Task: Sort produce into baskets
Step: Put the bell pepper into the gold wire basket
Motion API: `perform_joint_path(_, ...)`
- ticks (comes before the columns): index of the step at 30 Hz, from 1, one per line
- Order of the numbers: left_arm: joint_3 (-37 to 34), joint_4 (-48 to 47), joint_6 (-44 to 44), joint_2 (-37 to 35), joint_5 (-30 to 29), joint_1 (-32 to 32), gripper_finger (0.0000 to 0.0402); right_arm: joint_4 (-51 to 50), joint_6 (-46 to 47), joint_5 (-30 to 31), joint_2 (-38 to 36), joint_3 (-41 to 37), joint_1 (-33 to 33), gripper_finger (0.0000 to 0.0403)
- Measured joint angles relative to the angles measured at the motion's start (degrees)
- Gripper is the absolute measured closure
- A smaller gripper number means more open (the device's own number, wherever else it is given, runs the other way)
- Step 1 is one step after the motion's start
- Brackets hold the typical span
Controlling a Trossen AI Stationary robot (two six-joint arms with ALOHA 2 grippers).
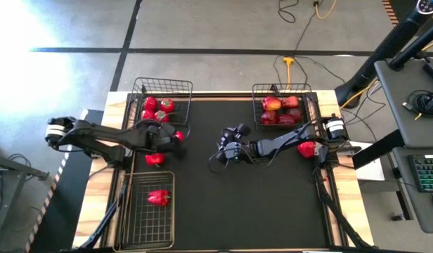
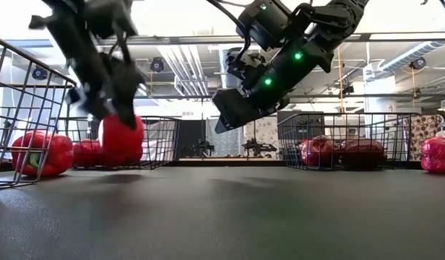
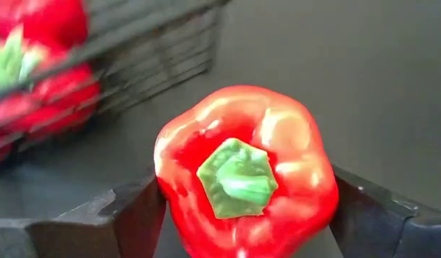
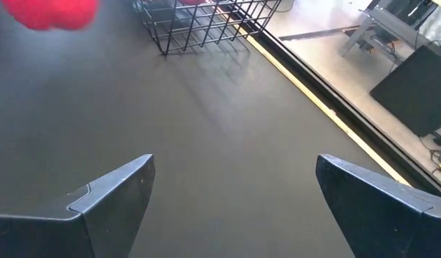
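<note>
Your left gripper (image 3: 242,215) is clamping a red bell pepper (image 3: 245,168), its dark fingers (image 3: 127,218) pressing against the pepper's two sides with the green stem facing the wrist camera. In the high view that gripper (image 1: 173,138) is sitting just beside the near right corner of the upper-left basket (image 1: 162,84), which is holding several red peppers (image 1: 158,107). In the low view the held pepper (image 2: 122,139) is hanging a little above the dark mat (image 2: 230,217), in front of that basket. Another red pepper (image 1: 154,159) is lying loose on the mat just beside your left arm, between the upper-left basket and the long basket (image 1: 147,232) at the near left, where a single red item (image 1: 159,197) is resting. Your right gripper (image 4: 231,204) is hovering over bare mat with its fingers spread wide and nothing between them; in the high view it (image 1: 228,146) is sitting near the middle of the table, well apart from the produce. The upper-right basket (image 1: 281,88) is holding a cluster of red and yellowish fruit (image 1: 280,110), and one more red item (image 1: 307,149) is lying outside it near the right arm's base, close to the mat's right edge.
</note>
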Motion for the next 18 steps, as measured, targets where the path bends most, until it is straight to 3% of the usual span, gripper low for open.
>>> perform_joint_path(5,12.41,-10.95,5.19,-0.57,1.19,-7.21,0.0101,-0.25,-1.07,0.3,0.0,-0.67,-0.04,0.0023)
perform_joint_path(11,29.04,-26.09,5.47,-0.61,-0.12,-21.73,0.0098,-0.4,-0.74,1.79,0.0,-1.53,-0.77,0.0023)
perform_joint_path(14,33.85,-31.49,0.42,0.02,3.34,-30.03,0.0096,-0.38,-0.59,1.81,0.0,-1.55,-0.83,0.0023)
perform_joint_path(18,36.59,-35.61,-13.78,0.7,9.43,-39.96,0.0094,-0.12,-0.47,1.75,0.0,-1.55,-0.72,0.0023)
